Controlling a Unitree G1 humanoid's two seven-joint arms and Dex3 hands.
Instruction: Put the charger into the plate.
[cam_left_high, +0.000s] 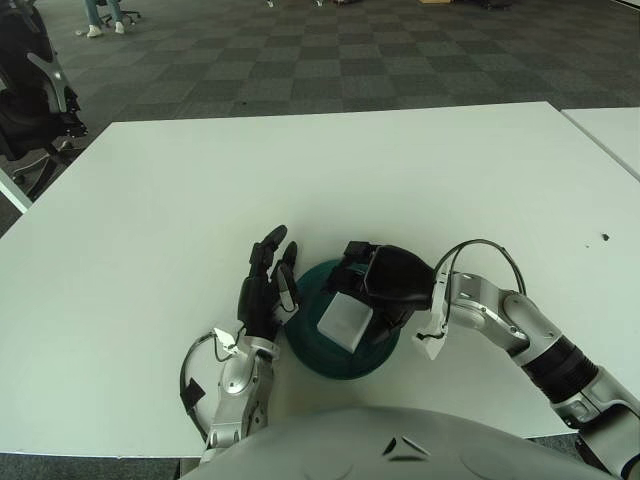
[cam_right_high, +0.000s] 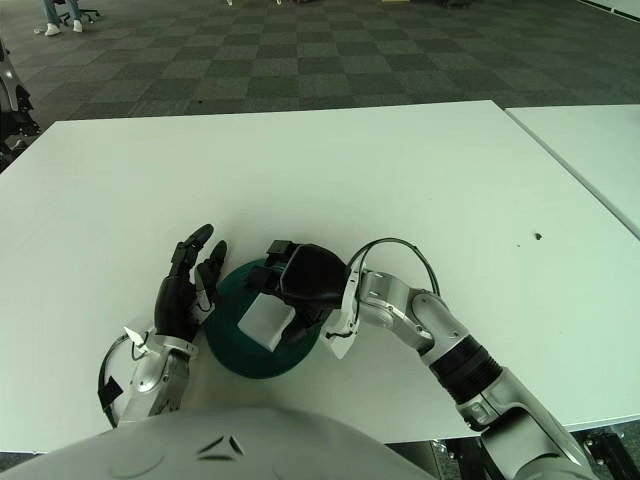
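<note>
I have the right hand over the plate, fingers opened, the charger let go into its dish. It looks like a small, rigid, smooth block, probably light; gripping its flat sides suits it. The left hand shows beside the plate's left rim, fingers spread.

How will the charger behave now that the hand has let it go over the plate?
The charger looks like a stiff, boxy white block, so it will probably lie flat, not roll. Its smooth faces may slide on the plate. The right hand held it easily, so it seems light.
</note>
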